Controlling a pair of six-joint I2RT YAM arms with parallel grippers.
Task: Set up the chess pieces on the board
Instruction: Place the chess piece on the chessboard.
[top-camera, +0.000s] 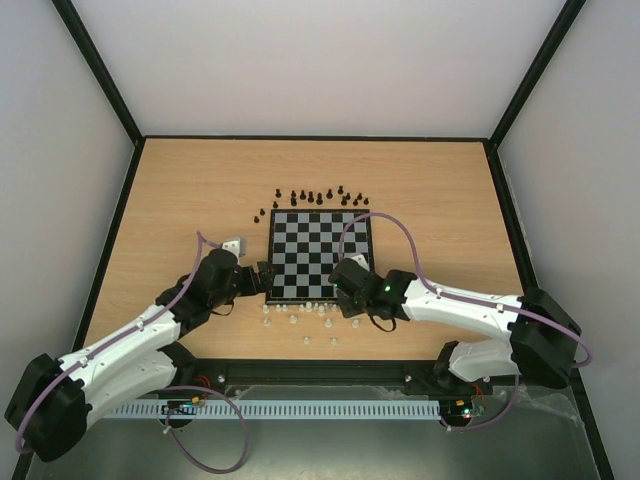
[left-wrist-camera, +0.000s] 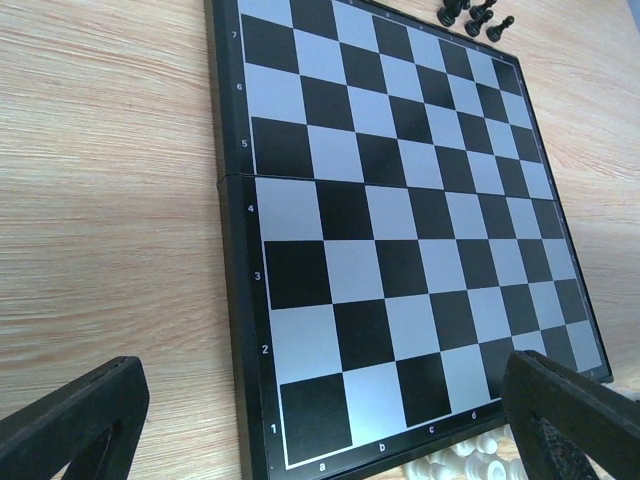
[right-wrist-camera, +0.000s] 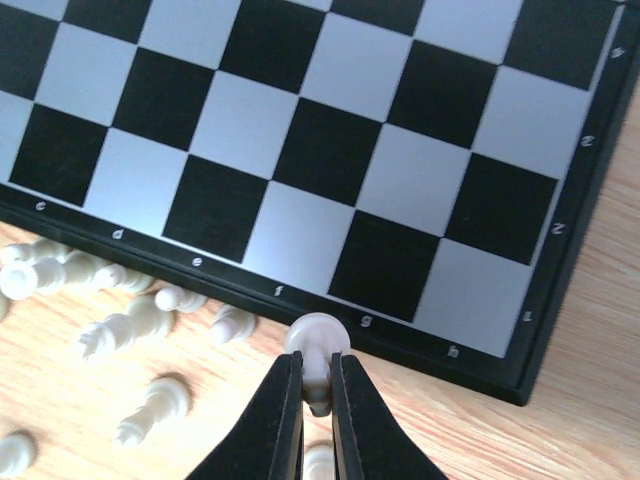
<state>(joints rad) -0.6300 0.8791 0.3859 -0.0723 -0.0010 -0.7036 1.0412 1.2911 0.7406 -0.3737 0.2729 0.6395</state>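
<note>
The board (top-camera: 320, 250) lies flat mid-table with no pieces on its squares. Black chess pieces (top-camera: 315, 197) stand in a loose row behind its far edge. White chess pieces (top-camera: 300, 312) lie scattered on the wood along its near edge. My right gripper (right-wrist-camera: 317, 362) is shut on one white piece (right-wrist-camera: 317, 333), held just off the board's near border between the f and g marks (right-wrist-camera: 320, 300). My left gripper (left-wrist-camera: 322, 375) is open wide over the board's near left corner (left-wrist-camera: 320, 410), with nothing between its fingers (left-wrist-camera: 80, 420).
Several white pieces (right-wrist-camera: 130, 325) stand upright on the wood left of the held piece, and another sits right below the right gripper's fingers (right-wrist-camera: 318, 462). A few black pieces (left-wrist-camera: 475, 18) show past the board's far edge. Dark rails border the table (top-camera: 180, 180).
</note>
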